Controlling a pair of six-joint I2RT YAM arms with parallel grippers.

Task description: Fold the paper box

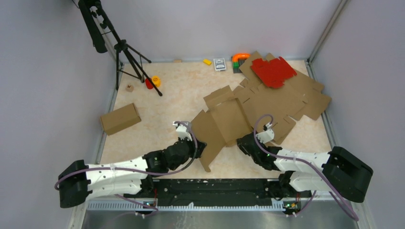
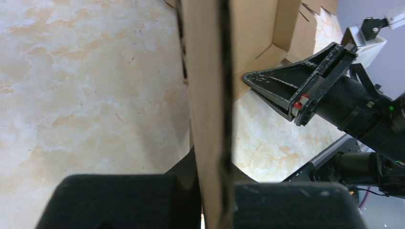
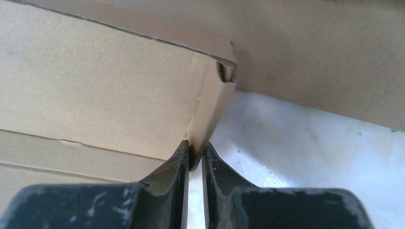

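Top external view shows the tabletop with the paper box just right of frame centre, partly raised between the two arms. Its far side runs into a pile of brown die-cut sheets, which carries a red die-cut sheet at the upper right. The left pincer is clamped tight on the box's near-left panel, which stands on edge. The right pincer has its jaws drawn almost together on the thin rim of a side wall, close to a corner.

As I judge it, the weak spot is that right-hand bite: only the fingertips hold the rim, so a pull could slip off or crease the wall away from its score line. With both arms on one sheet, opposed pulls might buckle the panel between them. A lift could also drag the pile along.

Left wrist view shows the panel edge-on between its own fingers, with the other pincer's tip against the wall. Right wrist view alone shows how shallow that grip is. Only the overhead view shows the whole pile.
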